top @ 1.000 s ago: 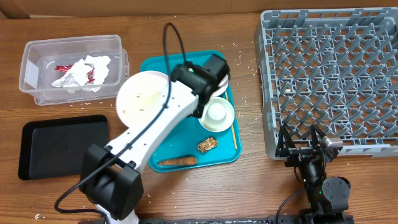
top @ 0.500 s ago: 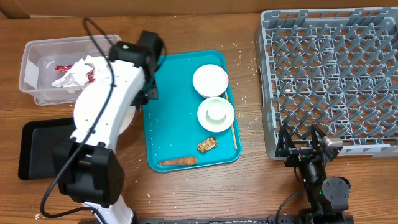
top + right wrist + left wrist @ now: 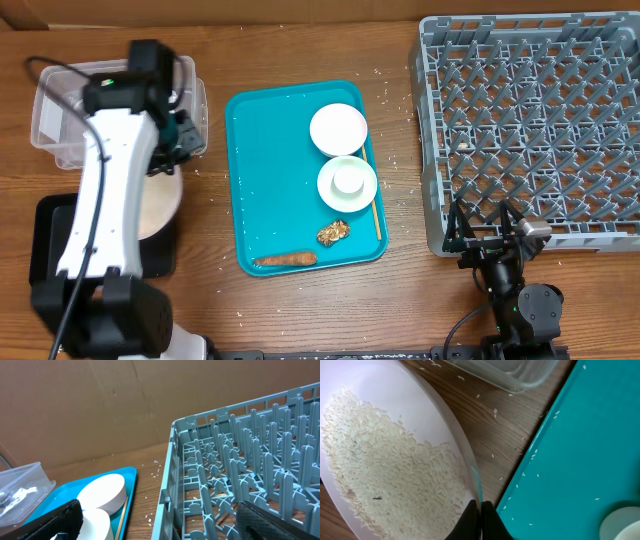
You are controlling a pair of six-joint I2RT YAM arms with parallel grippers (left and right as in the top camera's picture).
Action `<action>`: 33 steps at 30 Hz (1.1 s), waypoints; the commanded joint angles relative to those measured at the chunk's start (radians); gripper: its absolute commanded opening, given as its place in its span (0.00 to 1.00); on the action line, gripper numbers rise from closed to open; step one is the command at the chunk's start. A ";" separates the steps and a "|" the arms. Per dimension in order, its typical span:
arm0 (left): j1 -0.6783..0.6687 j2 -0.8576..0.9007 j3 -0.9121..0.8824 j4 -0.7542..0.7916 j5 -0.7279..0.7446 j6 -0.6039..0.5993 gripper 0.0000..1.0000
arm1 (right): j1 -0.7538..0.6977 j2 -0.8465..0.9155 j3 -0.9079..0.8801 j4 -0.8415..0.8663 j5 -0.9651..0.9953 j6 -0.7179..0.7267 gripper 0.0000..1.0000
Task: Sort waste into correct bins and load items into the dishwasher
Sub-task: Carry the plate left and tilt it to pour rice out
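Observation:
My left gripper (image 3: 186, 138) is shut on the rim of the large white plate (image 3: 158, 205). The plate hangs tilted between the clear tub (image 3: 50, 120) and the black tray (image 3: 50, 255). In the left wrist view my gripper (image 3: 481, 510) pinches the plate (image 3: 350, 390), which carries loose rice grains (image 3: 395, 475). On the teal tray (image 3: 280, 170) lie a bowl (image 3: 338, 129), a second bowl (image 3: 366, 188) with a cup (image 3: 347, 180) in it, a wooden stick (image 3: 376, 215), a brown lump (image 3: 333, 233) and a sausage stick (image 3: 285, 259). My right gripper (image 3: 490, 235) stands open in front of the grey dish rack (image 3: 530, 120).
My left arm covers most of the clear tub's inside. Stray rice grains dot the wood between the teal tray and the rack. The right wrist view shows the rack (image 3: 240, 460) close on the right and both bowls (image 3: 102, 492) on the left.
My left arm has carried the plate off the teal tray and swung left to the tub and black tray. The right arm has not moved.

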 commanded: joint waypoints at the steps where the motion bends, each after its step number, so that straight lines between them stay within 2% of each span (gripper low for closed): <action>1: 0.071 -0.055 0.027 -0.001 0.084 0.023 0.04 | -0.001 -0.008 -0.010 0.006 0.009 -0.006 1.00; 4: 0.121 -0.055 0.023 0.004 0.148 0.050 0.04 | -0.001 -0.008 -0.010 0.006 0.009 -0.006 1.00; 15: 0.200 -0.055 -0.095 0.101 0.171 0.064 0.04 | -0.001 -0.008 -0.010 0.006 0.009 -0.006 1.00; 22: 0.244 -0.053 -0.202 0.229 0.277 0.116 0.04 | -0.001 -0.008 -0.010 0.006 0.009 -0.006 1.00; 33: 0.365 -0.053 -0.210 0.225 0.460 0.178 0.04 | -0.001 -0.008 -0.010 0.006 0.009 -0.006 1.00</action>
